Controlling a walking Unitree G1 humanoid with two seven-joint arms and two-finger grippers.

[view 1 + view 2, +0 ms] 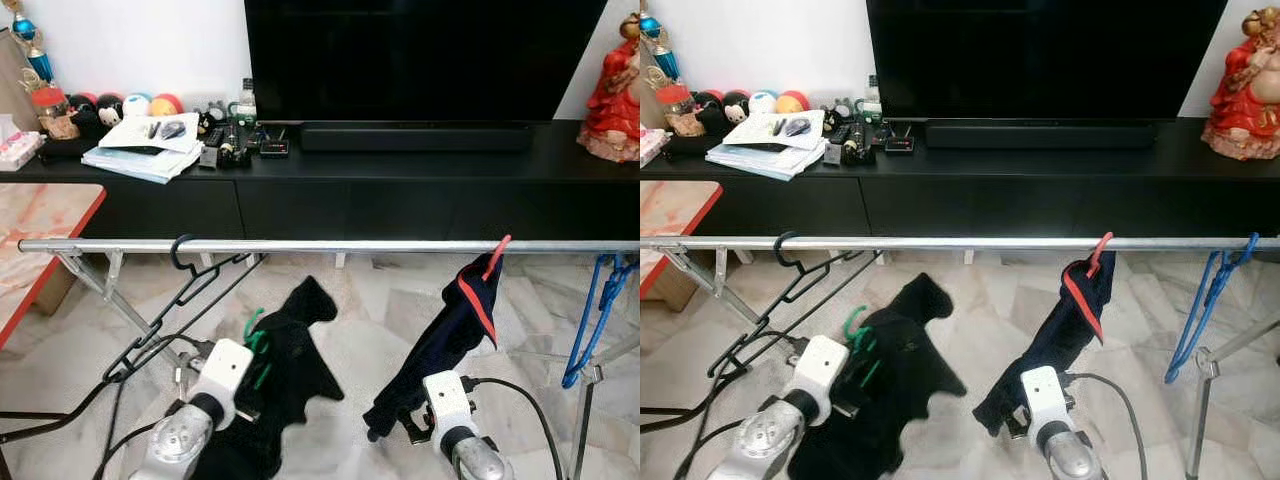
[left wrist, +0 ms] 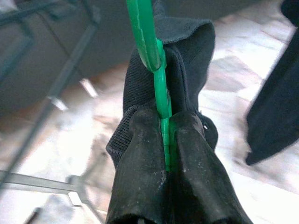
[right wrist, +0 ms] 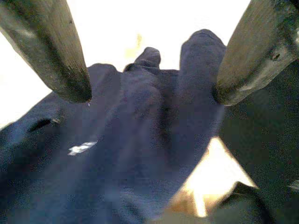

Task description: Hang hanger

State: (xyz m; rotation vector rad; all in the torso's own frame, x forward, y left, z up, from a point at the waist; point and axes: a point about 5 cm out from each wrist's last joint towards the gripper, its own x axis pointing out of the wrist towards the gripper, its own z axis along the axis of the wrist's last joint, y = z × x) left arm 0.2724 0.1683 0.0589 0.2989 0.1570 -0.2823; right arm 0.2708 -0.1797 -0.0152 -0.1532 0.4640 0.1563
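A green hanger (image 2: 156,60) carrying a black garment (image 1: 295,365) is held below the silver rail (image 1: 350,246); its hook (image 1: 252,325) sits under the bar and is not on it. My left gripper (image 2: 166,126) is shut on the green hanger's stem. Further right, a navy garment with red trim (image 1: 455,325) hangs from a red hanger (image 1: 497,256) hooked over the rail. My right gripper (image 3: 149,93) is open at the lower end of that navy garment, one finger (image 3: 60,56) on each side of the cloth without pinching it.
Black empty hangers (image 1: 180,290) hang at the rail's left part and blue ones (image 1: 595,310) at its right end. Behind stands a black TV cabinet (image 1: 400,170) with clutter. A red-edged table (image 1: 40,230) is at the left. The rack's legs (image 1: 100,285) slant to the floor.
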